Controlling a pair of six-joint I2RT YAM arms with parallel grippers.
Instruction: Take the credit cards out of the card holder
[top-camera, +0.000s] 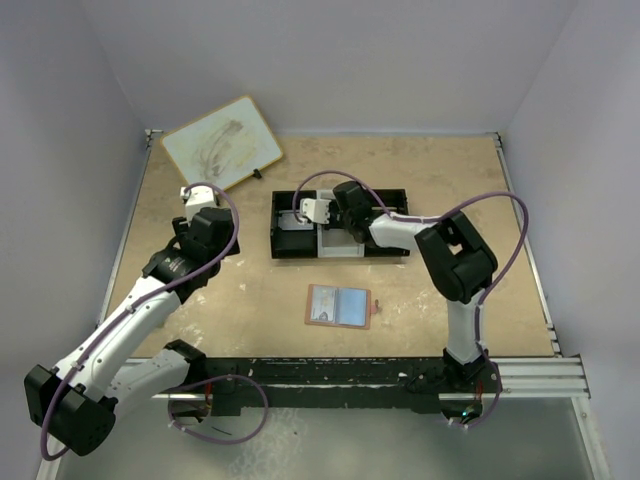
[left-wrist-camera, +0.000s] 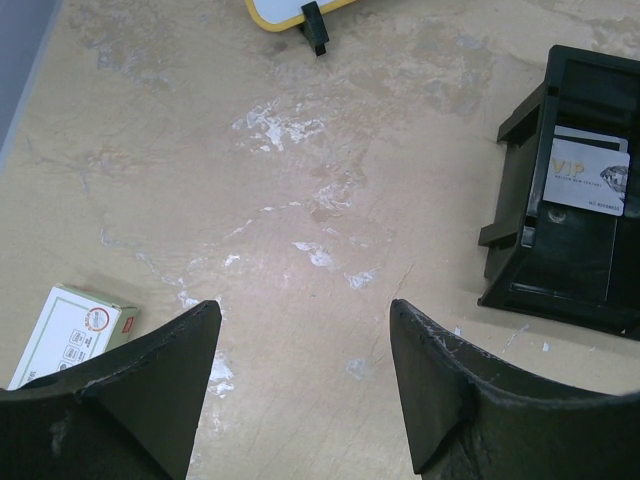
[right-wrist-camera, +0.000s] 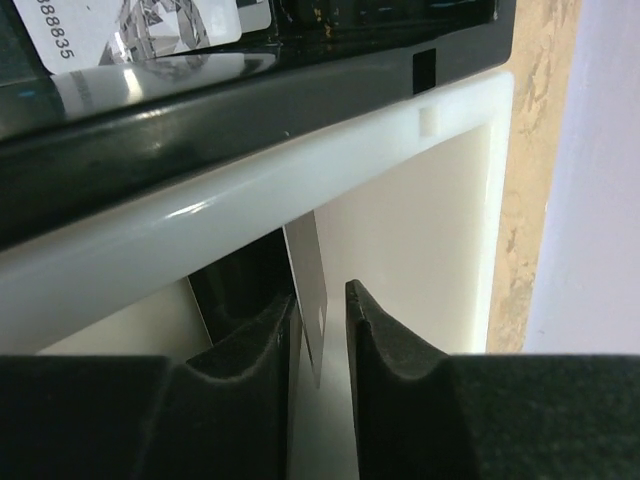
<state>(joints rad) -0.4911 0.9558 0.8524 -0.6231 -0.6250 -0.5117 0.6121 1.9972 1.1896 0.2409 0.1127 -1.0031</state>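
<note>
Reddish-brown and spread open flat on the table (top-camera: 440, 200), near its front edge: the card holder (top-camera: 338, 306). In the tray's (right-wrist-camera: 300, 190) white middle bay, right gripper (right-wrist-camera: 320, 295) slightly parted around an upright credit card (right-wrist-camera: 312, 320), grip released. Left gripper (left-wrist-camera: 305, 330) spread wide, empty, above the table.

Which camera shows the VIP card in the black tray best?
The left wrist view: the VIP card lies face up in the black tray, its letters readable. The right wrist view catches only a corner with numbers. From above it is too small to make out.
</note>
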